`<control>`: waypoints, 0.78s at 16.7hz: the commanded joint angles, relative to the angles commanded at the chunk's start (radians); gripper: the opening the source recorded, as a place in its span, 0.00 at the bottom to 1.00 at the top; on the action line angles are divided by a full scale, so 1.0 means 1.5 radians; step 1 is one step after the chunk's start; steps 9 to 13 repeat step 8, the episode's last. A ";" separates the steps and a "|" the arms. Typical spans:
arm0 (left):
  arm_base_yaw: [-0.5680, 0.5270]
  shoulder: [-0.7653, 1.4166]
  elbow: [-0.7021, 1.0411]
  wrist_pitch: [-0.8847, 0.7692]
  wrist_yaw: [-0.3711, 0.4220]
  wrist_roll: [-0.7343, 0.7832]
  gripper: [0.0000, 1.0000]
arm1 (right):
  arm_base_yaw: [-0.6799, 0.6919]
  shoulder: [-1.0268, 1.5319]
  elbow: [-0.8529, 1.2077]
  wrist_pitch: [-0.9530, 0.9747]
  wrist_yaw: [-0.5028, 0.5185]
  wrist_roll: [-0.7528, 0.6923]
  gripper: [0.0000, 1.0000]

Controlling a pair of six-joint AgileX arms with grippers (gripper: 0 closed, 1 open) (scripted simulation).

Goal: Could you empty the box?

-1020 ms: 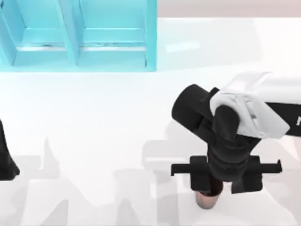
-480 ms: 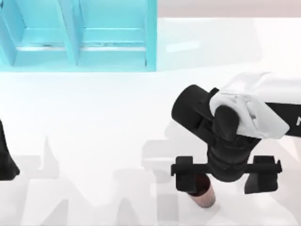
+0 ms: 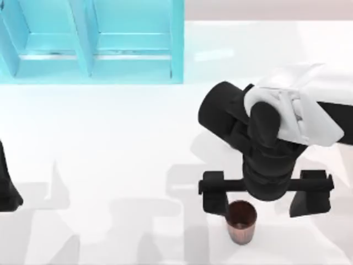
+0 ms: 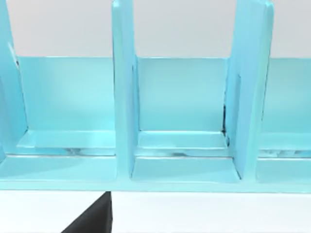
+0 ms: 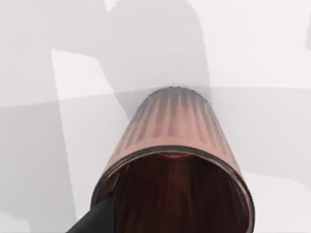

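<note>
Nearest the bottom edge of the top view, the cup [image 3: 241, 221] stood upright on the white counter [image 3: 121, 138], right of centre, its dark mouth open to the camera and its ribbed copper wall showing below. Just above it hung the right pincer [image 3: 267, 199], released, its two black fingers [image 3: 214, 194] spread wide along a crossbar. The left finger sat just beside the cup's rim; the right one stood well off to the other side. The cup was not gripped, it was free on the counter.

From the right wrist, the cup [image 5: 175, 165] loomed large, ribbed sides tapering away toward the base, rim dark, inside a deep reddish brown. One black fingertip [image 5: 95, 218] poked in beside the rim, whether touching it or not could not be made out.

At the left edge of the top view sat the left arm [image 3: 6, 185], parked, and whether its pincer was released or clenched could not be told.

Farthest back, top left, lay the box [image 3: 94, 47], light blue, split by upright dividers into compartments. The left wrist view looked straight into the box [image 4: 180, 126], showing bare blue floors in the compartments seen. The cup stood well apart from it.
</note>
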 joint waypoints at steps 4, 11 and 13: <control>0.000 0.000 0.000 0.000 0.000 0.000 1.00 | -0.001 -0.028 0.098 -0.137 -0.002 -0.003 1.00; 0.000 0.000 0.000 0.000 0.000 0.000 1.00 | -0.003 -0.044 0.137 -0.180 -0.003 -0.005 1.00; 0.000 0.000 0.000 0.000 0.000 0.000 1.00 | -0.003 -0.044 0.137 -0.180 -0.003 -0.005 1.00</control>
